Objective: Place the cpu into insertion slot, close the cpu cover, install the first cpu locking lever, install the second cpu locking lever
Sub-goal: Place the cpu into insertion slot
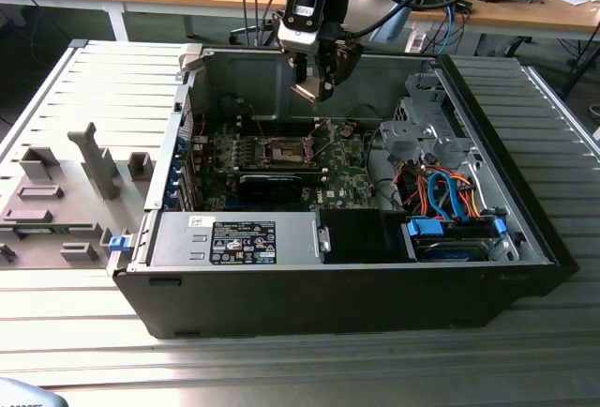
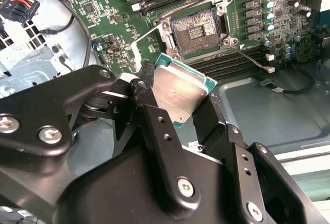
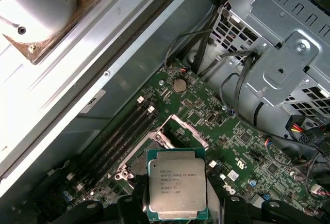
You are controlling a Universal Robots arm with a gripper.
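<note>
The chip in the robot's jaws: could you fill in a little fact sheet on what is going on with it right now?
Held item: chip, silver top, green edge
Jaws: shut on the chip, pressing on two opposite edges
Chip position: in the air above the circuit board, apart from the socket
Socket: empty, its dark centre uncovered
Task so far: chip picked up, not yet seated
Setting: open computer case lying on a ribbed metal table
</note>
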